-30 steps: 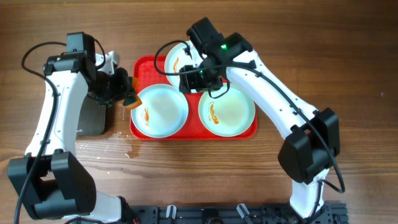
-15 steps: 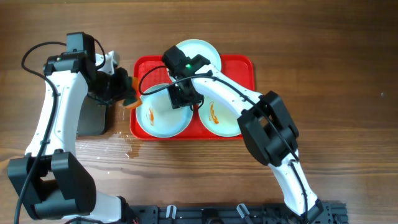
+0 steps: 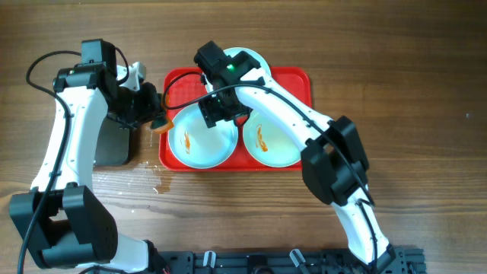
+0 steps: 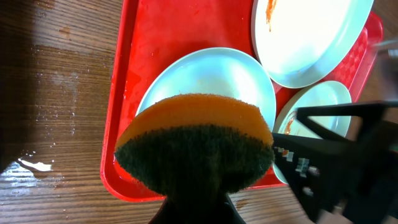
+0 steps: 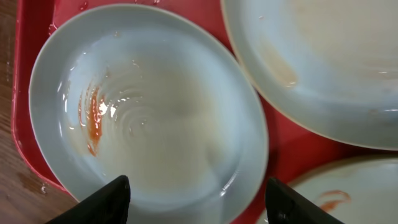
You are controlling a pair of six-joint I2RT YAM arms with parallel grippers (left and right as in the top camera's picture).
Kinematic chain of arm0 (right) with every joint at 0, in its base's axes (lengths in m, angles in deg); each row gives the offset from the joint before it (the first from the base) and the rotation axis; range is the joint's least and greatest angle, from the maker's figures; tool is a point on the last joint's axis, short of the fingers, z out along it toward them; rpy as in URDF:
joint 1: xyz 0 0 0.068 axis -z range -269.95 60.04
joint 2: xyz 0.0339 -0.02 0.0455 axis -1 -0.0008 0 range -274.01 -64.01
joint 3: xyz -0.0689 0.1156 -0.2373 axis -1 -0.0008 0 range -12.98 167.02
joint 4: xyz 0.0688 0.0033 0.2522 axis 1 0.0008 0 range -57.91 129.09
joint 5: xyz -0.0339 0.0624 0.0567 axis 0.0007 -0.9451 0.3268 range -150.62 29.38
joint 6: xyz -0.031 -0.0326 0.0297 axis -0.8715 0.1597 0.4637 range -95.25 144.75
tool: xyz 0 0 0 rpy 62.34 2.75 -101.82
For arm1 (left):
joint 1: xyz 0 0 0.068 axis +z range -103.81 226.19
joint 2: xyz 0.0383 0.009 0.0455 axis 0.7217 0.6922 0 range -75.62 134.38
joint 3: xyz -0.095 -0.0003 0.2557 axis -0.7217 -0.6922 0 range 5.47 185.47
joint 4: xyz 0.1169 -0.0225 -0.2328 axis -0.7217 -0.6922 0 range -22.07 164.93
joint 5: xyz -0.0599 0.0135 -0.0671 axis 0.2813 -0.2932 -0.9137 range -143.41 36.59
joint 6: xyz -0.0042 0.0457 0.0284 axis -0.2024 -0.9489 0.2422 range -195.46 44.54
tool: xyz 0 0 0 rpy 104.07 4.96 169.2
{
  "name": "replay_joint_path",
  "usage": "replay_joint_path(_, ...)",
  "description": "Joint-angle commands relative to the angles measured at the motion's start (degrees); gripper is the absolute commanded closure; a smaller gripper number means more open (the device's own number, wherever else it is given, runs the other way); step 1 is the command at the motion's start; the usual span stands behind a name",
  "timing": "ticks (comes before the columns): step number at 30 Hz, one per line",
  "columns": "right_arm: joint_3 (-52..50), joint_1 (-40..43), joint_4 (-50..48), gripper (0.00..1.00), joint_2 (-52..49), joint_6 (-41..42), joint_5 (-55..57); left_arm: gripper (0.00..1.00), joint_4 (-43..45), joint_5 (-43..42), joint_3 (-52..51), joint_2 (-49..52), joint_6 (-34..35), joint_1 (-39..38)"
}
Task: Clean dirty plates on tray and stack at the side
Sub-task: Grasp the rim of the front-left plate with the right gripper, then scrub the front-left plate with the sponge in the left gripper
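At the far left the black pan (image 3: 114, 148) sat on the table (image 3: 426, 91), and just to its right your left hand (image 3: 151, 111) was clamped tight on the orange-and-green sponge (image 4: 196, 140). You held it above the left rim of the red tray (image 3: 163, 156), near the front-left plate (image 3: 190, 143) but not touching it. That plate lay flat in the tray's near left corner, wet and with an orange-red smear on its left side. Your right hand (image 5: 199, 200) hovered over it with the fingers spread wide and nothing between them. To the right, the front-right plate (image 3: 280, 141) also showed a smear, and the back plate (image 3: 251, 58) lay at the tray's far rim, partly under your right arm. All three plates were in the tray, so I judge that no plate was stacked yet and you were just starting on the front-left plate. Next you needed to lower the right hand onto that plate's rim, pinch it steady, then bring the sponge across onto the smear.
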Motion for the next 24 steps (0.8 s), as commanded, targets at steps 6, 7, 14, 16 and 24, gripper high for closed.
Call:
replay_joint_path(6, -3.56, 1.49, -1.73, 0.39, -1.70, -1.99, 6.23, 0.96, -0.31, 0.13, -0.37, 0.33, -1.16, -0.26)
replay_joint_path(7, -3.58, 1.42, -1.75, 0.40, -2.03, -2.01, 5.64, 0.96, -0.28, 0.13, -0.37, 0.33, -1.16, -0.26)
replay_joint_path(14, -5.05, 1.27, -3.87, 0.47, -2.56, -0.50, 3.74, 0.96, -0.55, 0.13, -0.37, 0.33, -1.16, -0.26)
replay_joint_path(16, -6.97, 1.27, -5.49, 0.47, -2.56, -0.44, 3.69, 0.96, -0.72, 0.13, -0.37, 0.33, -1.16, -0.26)
replay_joint_path(24, -11.72, 0.85, -8.76, 0.67, -2.56, -0.28, 0.37, 0.96, -0.57, 0.13, -0.37, 0.33, -1.16, -0.26)
